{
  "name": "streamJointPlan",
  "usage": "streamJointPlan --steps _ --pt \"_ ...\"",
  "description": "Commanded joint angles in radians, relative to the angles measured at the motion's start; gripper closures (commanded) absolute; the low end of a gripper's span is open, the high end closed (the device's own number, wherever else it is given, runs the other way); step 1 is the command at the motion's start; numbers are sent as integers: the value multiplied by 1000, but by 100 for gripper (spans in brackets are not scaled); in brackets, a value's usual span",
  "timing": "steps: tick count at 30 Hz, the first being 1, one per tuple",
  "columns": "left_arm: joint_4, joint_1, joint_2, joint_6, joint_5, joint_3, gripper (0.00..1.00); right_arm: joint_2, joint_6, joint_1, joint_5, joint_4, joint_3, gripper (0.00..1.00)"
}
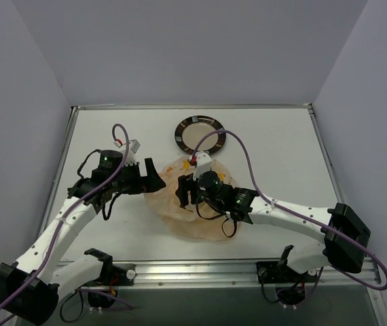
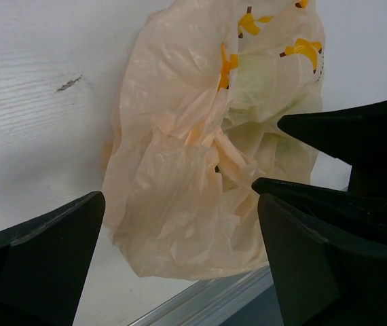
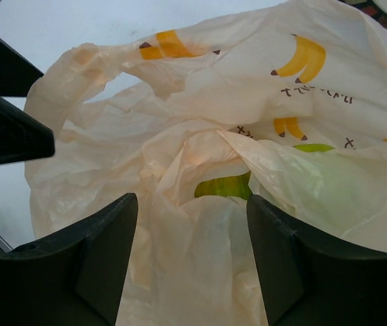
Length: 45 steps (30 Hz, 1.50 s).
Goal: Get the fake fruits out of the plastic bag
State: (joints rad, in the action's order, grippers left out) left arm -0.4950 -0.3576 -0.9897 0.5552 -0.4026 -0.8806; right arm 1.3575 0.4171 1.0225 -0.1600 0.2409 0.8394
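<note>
white tabletop (image 1: 275, 142) with a metal rim, pale lilac walls (image 1: 180, 47) around it. a dark-rimmed plate (image 1: 182, 139) sits toward the far side. just near of it the banana-print plastic bag (image 1: 204, 227) lies crumpled, a green fruit (image 3: 224, 187) showing inside. the right gripper (image 1: 182, 193) hangs over the bag, fingers spread. the left gripper (image 1: 156, 175) sits just left of it, fingers apart.

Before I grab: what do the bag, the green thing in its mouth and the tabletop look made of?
Plastic bag: thin translucent peach film, slightly glossy; it crinkles in fine folds and green shows through. Green fruit: seemingly smooth plastic, but only a sliver shows. Table: white, matte, faint wood grain; perhaps laminate or painted board.
</note>
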Motion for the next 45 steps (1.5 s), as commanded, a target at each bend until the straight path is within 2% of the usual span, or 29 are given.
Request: streamJointPlan --steps 1,3,10,11,12,14,15,16,17,18,19,20,21,22,24,25,30,32,35,36,38,39,41,45 --pt "99 3 -29 51 -74 17 6 44 9 1 -21 46 9 41" --pt "127 0 -41 64 -71 35 6 54 28 1 -38 51 0 52" --pt "160 -41 -135 58 -1 77 5 12 49 -16 -56 51 -40 61" --pt "167 -49 -145 58 7 80 5 -3 52 -19 -47 51 -52 69" --pt "189 -55 -162 63 19 87 4 -12 55 -24 -44 49 -60 86" --pt "216 -70 -176 72 25 95 0 -30 64 -42 -36 44 -74 92" --pt "237 -73 -187 83 27 97 14 -47 71 -48 -29 38 -85 94" --pt "251 -76 -188 89 28 104 17 -55 72 -59 -23 31 -88 100" --pt "266 -81 -188 94 27 109 20 -73 72 -59 -23 17 -91 100" --pt "291 -84 -188 103 27 114 28 -80 74 -61 -24 12 -98 100" --pt "300 -87 -188 107 28 118 33 -86 77 -61 -21 9 -102 98" --pt "309 -92 -188 112 28 121 36 -90 74 -59 -7 8 -102 89" --pt "323 -95 -188 114 28 123 40 -87 74 -59 0 8 -103 61" --pt "328 -96 -188 115 31 126 53 -81 72 -59 10 8 -100 48" --pt "335 -99 -188 120 34 131 63 -49 69 -56 43 12 -89 27" --pt "335 -99 -187 120 36 131 73 -37 66 -56 54 15 -79 24" --pt "334 -98 -165 118 45 144 87 41 68 -55 82 75 -60 24" --pt "337 -99 -161 117 50 150 91 80 60 -55 70 80 -34 29" --pt "354 -96 -167 136 61 157 98 132 45 -53 57 74 13 51" --pt "392 -95 -170 159 65 161 98 135 46 -53 39 69 21 78" --pt "438 -95 -191 198 77 157 98 114 46 -58 -39 69 29 95" --pt "478 -95 -201 210 93 152 98 100 43 -64 -64 67 30 100" --pt "550 -95 -228 239 107 129 97 37 40 -93 -104 52 39 100" --pt "575 -96 -231 258 119 63 98 -104 12 -154 -175 5 56 100"
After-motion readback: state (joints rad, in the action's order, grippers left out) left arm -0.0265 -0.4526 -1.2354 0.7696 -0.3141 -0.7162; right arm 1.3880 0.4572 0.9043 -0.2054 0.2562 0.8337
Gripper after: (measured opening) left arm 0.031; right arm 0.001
